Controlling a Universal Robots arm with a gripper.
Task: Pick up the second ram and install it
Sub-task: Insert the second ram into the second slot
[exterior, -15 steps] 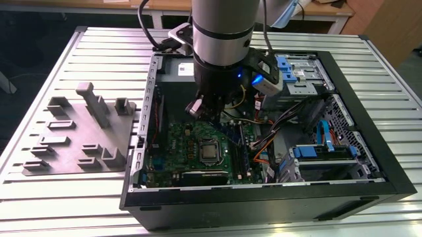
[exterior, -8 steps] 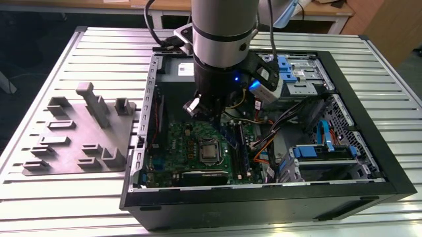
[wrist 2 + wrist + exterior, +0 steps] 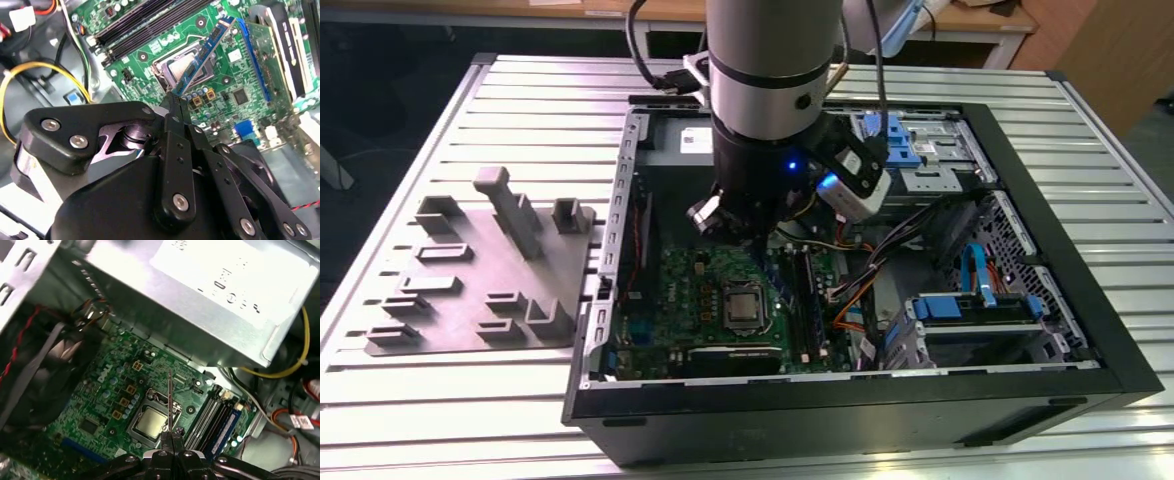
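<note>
**Open computer case on the worktop, arm lowered inside.** The arm (image 3: 774,60) reaches down into the computer case (image 3: 854,400), which lies open on the slatted worktop (image 3: 454,110). A grey fixture plate (image 3: 480,290) lies on the worktop just beside the case wall, toward the exterior view's left.

In both wrist views the fingers (image 3: 176,117) (image 3: 165,442) are drawn narrow and clamp one end of the second ram (image 3: 205,55). The free end of the stick projects beyond the fingertips. In the first wrist view the stick appears edge-on as a thin upright line (image 3: 170,395).

The second ram hangs above the motherboard (image 3: 674,290), over the processor socket (image 3: 149,421). It is clear of the board and apart from the memory slots (image 3: 210,412), which run along one side of the socket.
</note>
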